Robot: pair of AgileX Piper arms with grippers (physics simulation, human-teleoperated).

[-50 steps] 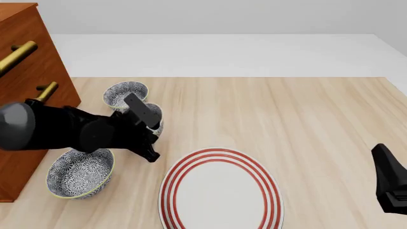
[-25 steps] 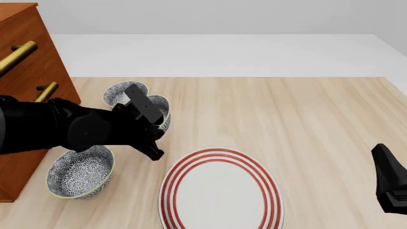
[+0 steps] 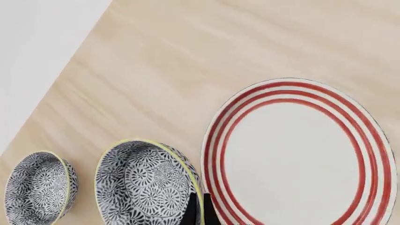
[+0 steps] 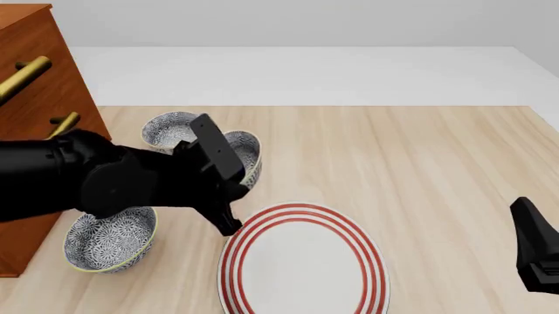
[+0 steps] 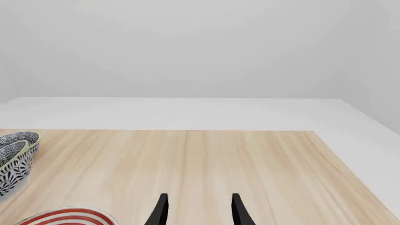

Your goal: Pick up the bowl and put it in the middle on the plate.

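in the front view we see our left arm [image 4: 96, 180] stretched in from the left side, low across the table, its forearm roughly level and its wrist turned toward the plate [image 4: 302, 261]. the left gripper [image 4: 234, 190] is clamped on the rim of the bowl [image 4: 245, 154]: in the left wrist view the two dark fingers [image 3: 198, 211] stand pressed together over the bowl's yellowish edge, one inside and one outside, on the side of the bowl nearest the plate. the bowl appears lifted and tilted, its patterned inside facing partly toward the camera in the front view. it sits just beyond the plate's far left edge, near the red rings but not over the plate's middle.

a second bowl [image 4: 167, 127] stands on the wood behind the held one, close to it; we cannot tell whether the two touch. a third bowl [image 4: 109, 239] rests nearer to us on the left, partly under the arm, next to the wooden cabinet [image 4: 35, 118] with brass handles.

our right arm [image 4: 537, 252] stays out at the right edge of the table, well apart from the plate. in its wrist view the right gripper [image 5: 198, 211] has its fingers parted, with bare wooden table [image 5: 206, 159] between them and nothing held.
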